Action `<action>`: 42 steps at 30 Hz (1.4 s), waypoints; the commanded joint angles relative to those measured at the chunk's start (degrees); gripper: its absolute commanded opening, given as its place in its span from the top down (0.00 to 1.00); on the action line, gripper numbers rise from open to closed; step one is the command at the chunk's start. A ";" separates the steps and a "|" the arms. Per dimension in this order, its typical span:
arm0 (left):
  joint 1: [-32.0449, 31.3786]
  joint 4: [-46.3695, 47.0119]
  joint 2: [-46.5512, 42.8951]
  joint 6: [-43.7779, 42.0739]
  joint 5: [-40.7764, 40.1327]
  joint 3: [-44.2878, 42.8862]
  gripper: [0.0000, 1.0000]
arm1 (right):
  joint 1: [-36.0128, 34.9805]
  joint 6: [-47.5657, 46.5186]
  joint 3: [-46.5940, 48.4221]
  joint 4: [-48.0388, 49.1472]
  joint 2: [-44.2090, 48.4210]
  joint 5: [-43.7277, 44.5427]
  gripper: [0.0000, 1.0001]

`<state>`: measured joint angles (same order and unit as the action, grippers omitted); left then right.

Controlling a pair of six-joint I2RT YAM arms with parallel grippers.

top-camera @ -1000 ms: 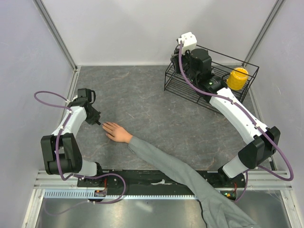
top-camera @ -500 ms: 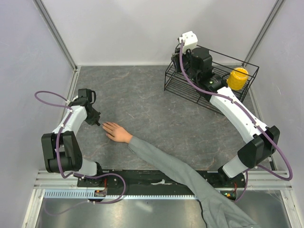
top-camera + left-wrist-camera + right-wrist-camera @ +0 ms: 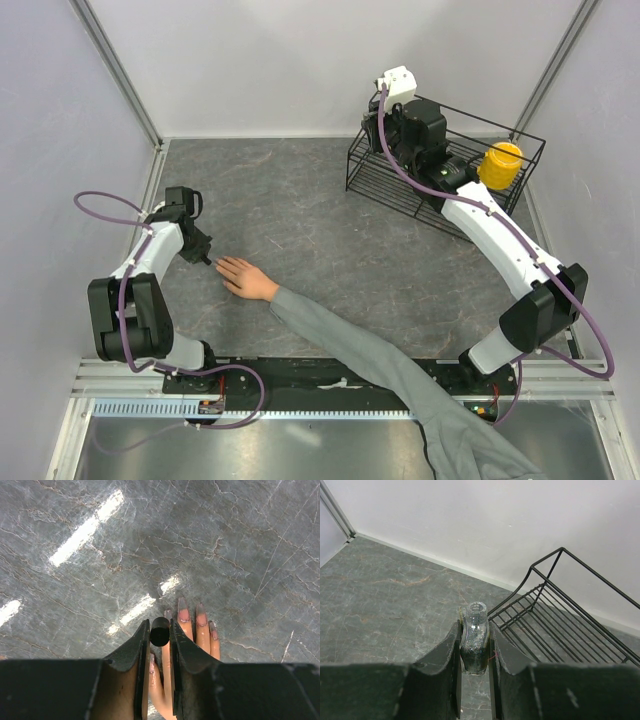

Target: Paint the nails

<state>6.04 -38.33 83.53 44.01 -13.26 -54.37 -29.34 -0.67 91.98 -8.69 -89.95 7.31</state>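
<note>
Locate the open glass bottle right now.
Right wrist view, centre: the glass bottle stands upright, neck open, clamped in the right gripper, just left of the black wire basket at the far right of the table.

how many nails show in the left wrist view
4 nails, in a row on the hand, just past the black cap; the thumbnail may be hidden.

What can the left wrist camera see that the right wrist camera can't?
Only the left wrist view shows the hand with its pinkish nails, and a small black cap pinched in the left gripper. Only the right wrist view shows an open glass bottle pinched in the right gripper, a wire basket and a white wall. Both show the grey table.
</note>
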 commanded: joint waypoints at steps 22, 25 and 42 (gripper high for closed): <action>0.28 -10.27 0.59 3.71 -1.86 -6.54 0.98 | 0.78 3.13 0.04 1.83 2.24 -2.12 1.00; 0.20 -8.44 0.32 3.98 0.15 -5.75 0.98 | 0.78 3.04 -0.23 1.66 2.76 -1.95 1.00; 0.28 -2.98 1.64 4.24 0.95 -6.01 0.98 | 0.87 2.60 1.00 1.39 1.80 -1.77 1.00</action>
<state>6.15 -42.39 84.82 45.60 -11.84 -59.22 -28.71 1.74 91.53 -8.73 -88.99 5.85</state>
